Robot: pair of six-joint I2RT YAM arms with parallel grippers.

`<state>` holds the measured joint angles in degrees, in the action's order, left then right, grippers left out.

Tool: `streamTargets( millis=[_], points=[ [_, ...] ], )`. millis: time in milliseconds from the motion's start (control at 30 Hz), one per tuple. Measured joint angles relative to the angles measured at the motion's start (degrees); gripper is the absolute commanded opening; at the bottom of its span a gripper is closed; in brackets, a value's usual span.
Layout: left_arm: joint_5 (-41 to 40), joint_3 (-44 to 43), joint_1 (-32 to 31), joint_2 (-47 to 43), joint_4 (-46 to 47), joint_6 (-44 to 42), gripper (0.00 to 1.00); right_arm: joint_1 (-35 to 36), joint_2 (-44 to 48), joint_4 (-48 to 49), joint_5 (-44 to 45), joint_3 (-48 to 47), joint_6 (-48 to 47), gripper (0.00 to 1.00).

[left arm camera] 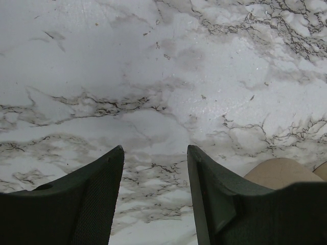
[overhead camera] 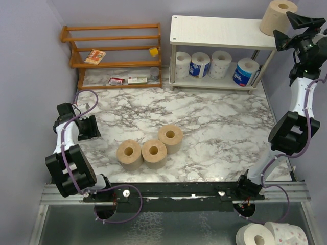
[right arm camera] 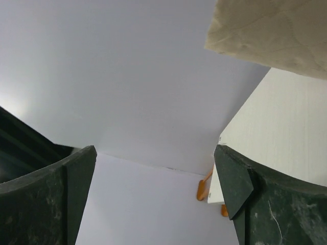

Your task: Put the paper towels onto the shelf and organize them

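Observation:
The white two-tier shelf (overhead camera: 219, 30) stands at the back right. One tan paper towel roll (overhead camera: 276, 15) stands on its top board at the right end. Its lower board holds two white rolls (overhead camera: 183, 64) (overhead camera: 221, 63) and two blue-and-white rolls (overhead camera: 200, 64) (overhead camera: 246, 71). Three tan rolls (overhead camera: 130, 154) (overhead camera: 154, 153) (overhead camera: 170, 138) stand on the marble table. My right gripper (overhead camera: 287, 27) is open and empty, raised just right of the top roll (right arm camera: 271, 30), with the shelf board (right arm camera: 276, 138) beside it. My left gripper (overhead camera: 94, 128) is open and empty, low over the table's left side; a tan roll (left arm camera: 278, 171) shows at its right.
An orange-brown wooden rack (overhead camera: 115, 48) with small items stands at the back left. Purple walls close in on the left, back and right. Two more rolls (overhead camera: 260, 235) lie below the table's front edge at the bottom right.

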<state>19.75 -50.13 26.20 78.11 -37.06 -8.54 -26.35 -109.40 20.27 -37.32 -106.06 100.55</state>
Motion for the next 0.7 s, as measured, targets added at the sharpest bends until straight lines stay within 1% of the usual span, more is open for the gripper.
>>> streamTargets(
  millis=[100,233,333,400,433,467,533,567,633,700],
  points=[
    [0.17,0.0,0.0,0.0,-0.02,0.0,0.55,0.0,0.81,0.15,-1.84,-1.75,-4.57,1.0],
    [0.22,0.0,0.0,-0.07,-0.07,-0.02,0.55,0.96,5.6,2.34,-7.98,-1.7,-18.88,1.0],
    [0.31,0.0,0.0,-0.11,-0.09,-0.02,0.55,2.56,13.49,12.68,-18.05,5.68,-29.83,1.0],
    [0.39,0.0,0.0,-0.2,-0.11,-0.04,0.55,3.76,19.76,20.85,-24.98,12.87,-35.01,1.0],
    [0.46,0.0,0.0,-0.26,-0.11,-0.04,0.55,4.28,23.28,22.62,-27.8,17.2,-37.46,1.0],
    [0.5,0.0,0.0,-0.33,-0.11,-0.04,0.55,4.42,25.73,22.64,-29.68,19.96,-38.8,1.0],
    [0.79,0.0,0.02,-0.55,-0.13,-0.15,0.55,4.26,27.82,19.39,-34.51,22.8,-42.27,1.0],
    [0.83,0.0,0.02,-0.66,-0.13,-0.17,0.55,4.83,27.32,18.25,-38.16,22.86,-43.8,1.0],
    [1.05,0.0,0.04,-0.7,-0.13,-0.2,0.55,7.19,25.83,16.59,-42.47,24.11,-46.01,1.0],
    [1.27,0.0,0.07,-0.7,-0.13,-0.2,0.55,9.97,25.11,15.17,-44.72,29.38,-47.63,1.0]
  ],
)
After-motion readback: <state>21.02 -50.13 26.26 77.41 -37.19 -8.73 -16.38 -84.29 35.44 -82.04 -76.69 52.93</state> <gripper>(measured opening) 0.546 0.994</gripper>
